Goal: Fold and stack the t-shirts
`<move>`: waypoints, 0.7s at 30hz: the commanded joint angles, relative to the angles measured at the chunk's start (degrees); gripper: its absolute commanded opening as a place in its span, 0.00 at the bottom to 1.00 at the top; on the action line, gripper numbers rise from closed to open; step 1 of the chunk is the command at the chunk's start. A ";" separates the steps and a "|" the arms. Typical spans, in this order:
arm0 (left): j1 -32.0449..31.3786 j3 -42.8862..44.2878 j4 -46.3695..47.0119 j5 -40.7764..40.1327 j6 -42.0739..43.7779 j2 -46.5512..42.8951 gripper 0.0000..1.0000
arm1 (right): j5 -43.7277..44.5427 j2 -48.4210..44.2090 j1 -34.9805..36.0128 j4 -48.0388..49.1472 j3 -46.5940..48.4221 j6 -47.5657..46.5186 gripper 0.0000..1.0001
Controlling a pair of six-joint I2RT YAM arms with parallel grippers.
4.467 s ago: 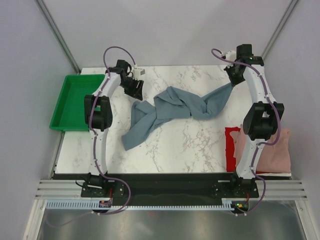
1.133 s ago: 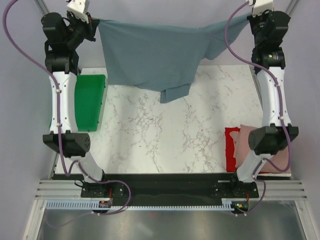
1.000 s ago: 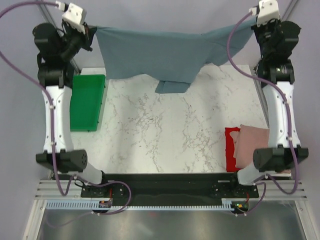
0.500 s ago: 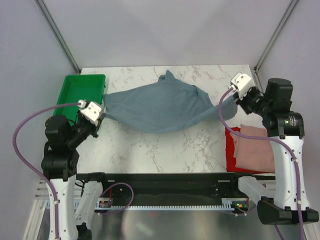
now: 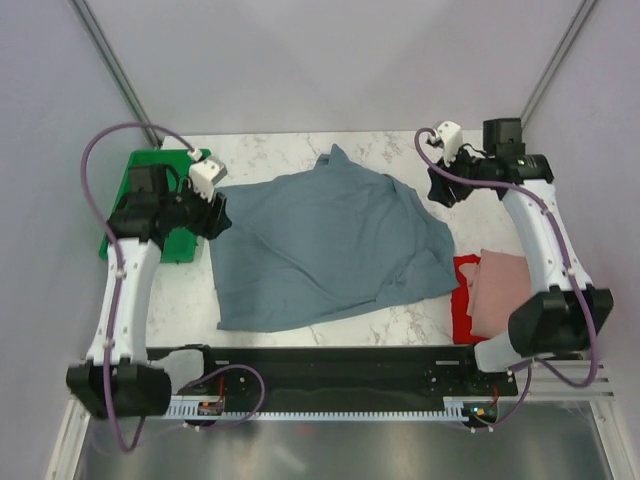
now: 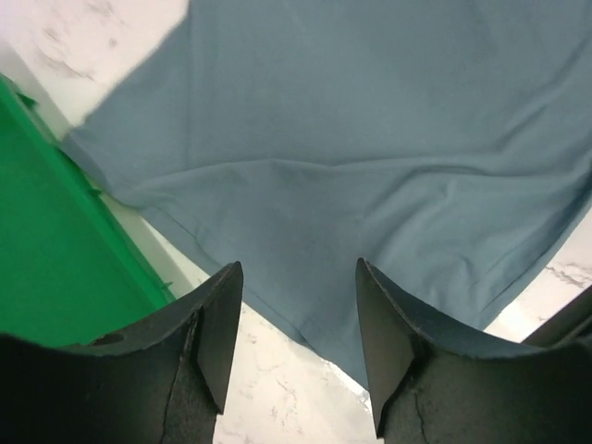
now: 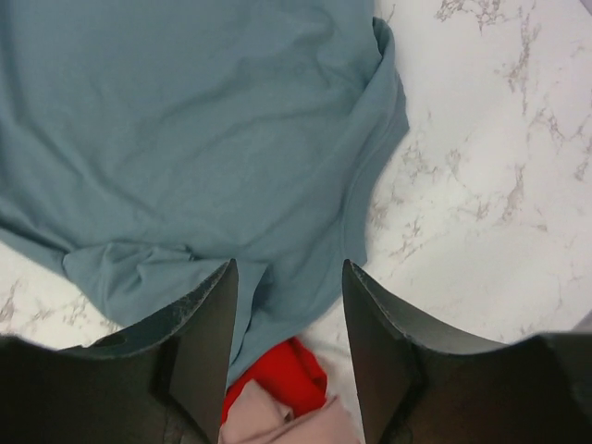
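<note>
Hovering beside the large slate blue-grey cloth t-shirt spread on the white marble table, your left gripper and right gripper both stand parted, gripping nothing.

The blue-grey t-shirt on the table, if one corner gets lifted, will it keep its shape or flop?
Probably floppy: the blue-grey t-shirt lies in soft wrinkles with one edge bunched, so it should drape and sag. It looks thin, so it is likely light. Pushed, it would probably crumple rather than slide.
</note>
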 commanded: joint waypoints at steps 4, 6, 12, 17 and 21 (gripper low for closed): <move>0.27 15.27 -1.92 0.97 -9.22 25.90 0.56 | 1.19 18.30 3.51 8.67 12.80 4.93 0.56; 0.27 20.61 -1.74 -0.96 -10.37 30.77 0.56 | 1.81 25.68 4.12 8.93 17.56 6.77 0.56; 0.19 31.36 -1.92 -4.75 -14.24 45.90 0.52 | 4.70 43.70 4.56 11.47 39.10 13.27 0.57; -1.82 34.88 -2.09 -5.10 -14.86 52.32 0.49 | 8.66 55.93 6.23 18.49 49.47 17.59 0.59; -6.31 33.74 -3.67 -6.07 -12.05 55.57 0.42 | 11.04 61.82 8.51 22.98 53.09 18.55 0.59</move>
